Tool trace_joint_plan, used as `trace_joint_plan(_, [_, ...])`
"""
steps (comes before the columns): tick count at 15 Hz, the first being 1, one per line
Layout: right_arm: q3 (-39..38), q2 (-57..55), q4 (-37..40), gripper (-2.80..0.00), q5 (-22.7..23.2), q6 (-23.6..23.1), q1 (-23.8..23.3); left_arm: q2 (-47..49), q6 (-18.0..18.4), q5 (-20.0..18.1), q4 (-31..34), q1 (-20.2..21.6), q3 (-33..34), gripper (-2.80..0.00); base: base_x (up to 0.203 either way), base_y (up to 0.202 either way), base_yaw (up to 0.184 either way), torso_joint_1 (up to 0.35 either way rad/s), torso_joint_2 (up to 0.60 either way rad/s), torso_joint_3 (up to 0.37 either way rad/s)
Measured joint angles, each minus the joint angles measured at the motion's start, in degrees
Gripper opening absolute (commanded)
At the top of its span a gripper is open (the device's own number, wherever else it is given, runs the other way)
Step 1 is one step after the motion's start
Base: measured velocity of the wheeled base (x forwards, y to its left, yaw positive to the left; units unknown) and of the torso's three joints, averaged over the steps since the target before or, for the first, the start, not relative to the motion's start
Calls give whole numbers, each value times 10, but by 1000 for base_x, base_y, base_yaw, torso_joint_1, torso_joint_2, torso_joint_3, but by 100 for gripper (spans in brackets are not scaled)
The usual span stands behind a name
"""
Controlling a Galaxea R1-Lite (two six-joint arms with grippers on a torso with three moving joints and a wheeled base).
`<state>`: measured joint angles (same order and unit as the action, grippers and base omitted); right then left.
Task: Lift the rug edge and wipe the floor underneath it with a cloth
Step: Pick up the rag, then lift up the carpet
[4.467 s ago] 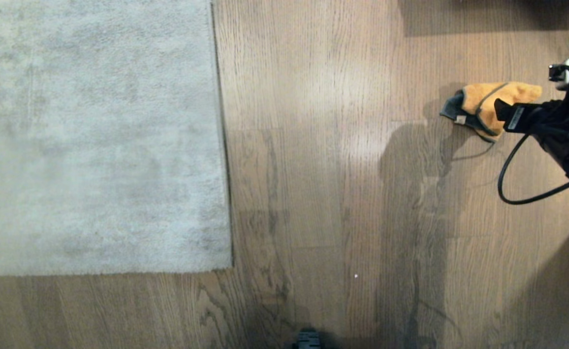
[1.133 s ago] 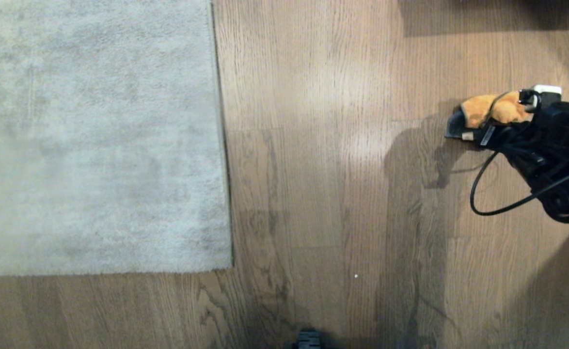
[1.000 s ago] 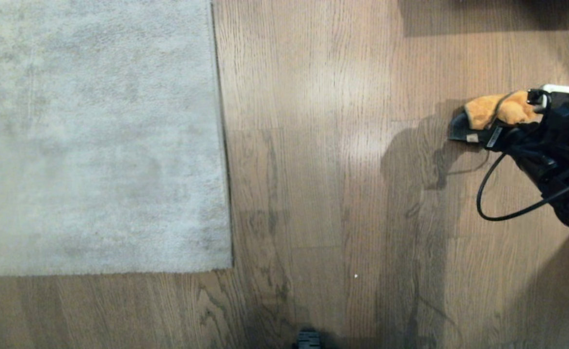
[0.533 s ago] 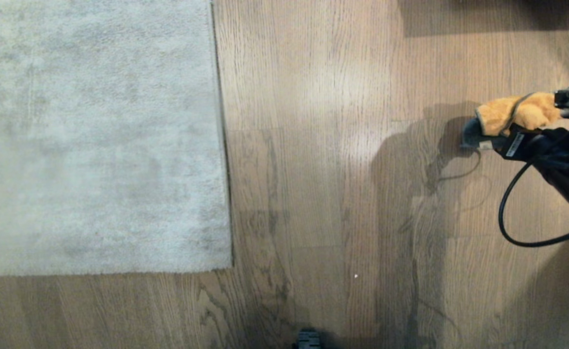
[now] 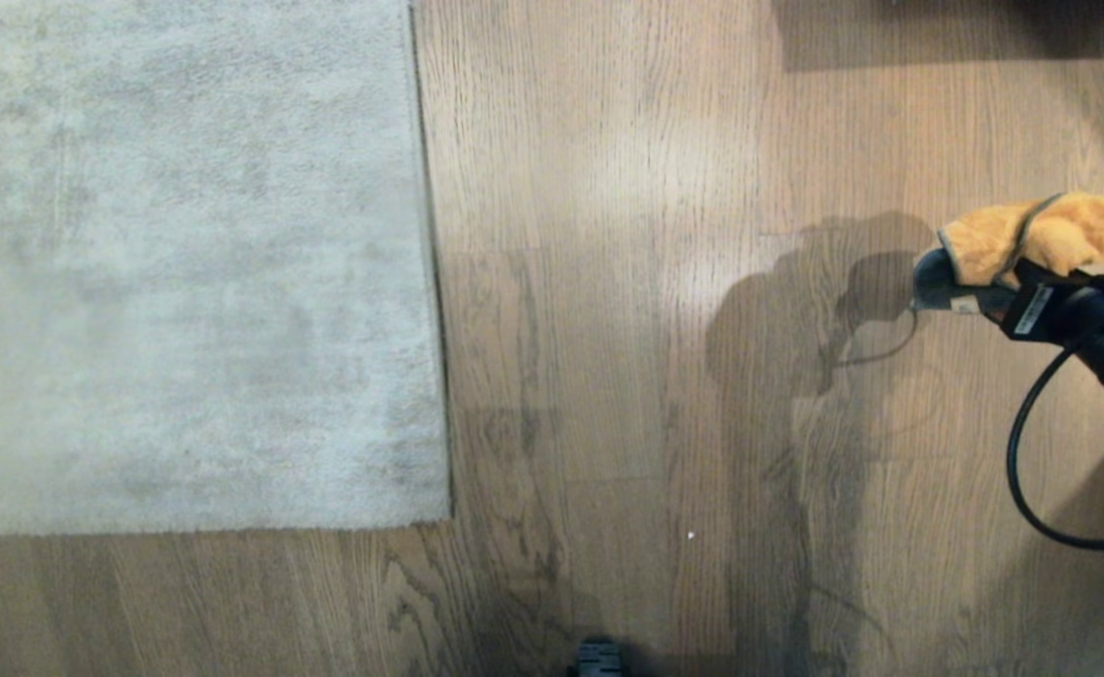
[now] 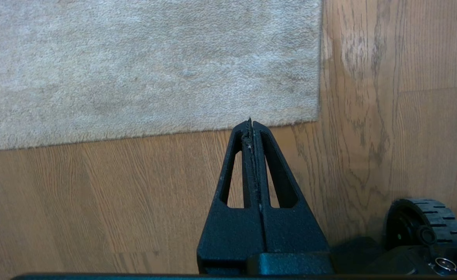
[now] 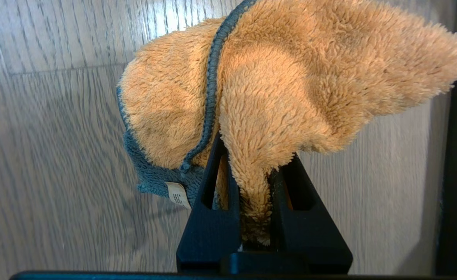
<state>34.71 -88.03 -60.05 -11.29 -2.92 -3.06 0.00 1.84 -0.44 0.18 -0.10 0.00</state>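
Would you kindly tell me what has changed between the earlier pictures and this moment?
The right claw, which earlier reached over the cloth lying on the floor, has closed on it and lifted it, drawing back toward the robot's right. The rug edge stays flat and unmoved, and the left claw remains shut near the rug's corner.

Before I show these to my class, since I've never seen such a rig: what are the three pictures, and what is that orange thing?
It is a wheeled robot with two arms. One picture looks down from its head; the other two are taken from cameras on each wrist, behind the black fingers. Below lies a brown wood floor with a grey rug, its rug edge flat. The right tool is shut on an orange fluffy cloth with a dark trim, held clear of the floor at the right of the head view. The left tool is shut and empty, pointing toward the rug's corner.
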Motion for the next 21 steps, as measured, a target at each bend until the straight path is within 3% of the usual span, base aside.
trace_joint_plan(11, [-132,114,-3,-280,-1,1,-2,0,0,0,0,0,0,-280,0,0,0,0,0,0])
trace_joint_plan(15, [-162,146,-5,-280,0,-30,-19,0,0,0,0,0,0,-280,0,0,0,0,0,0])
trace_joint_plan(21, [-255,213,4,-280,2,-34,-26,0,0,0,0,0,0,-280,0,0,0,0,0,0])
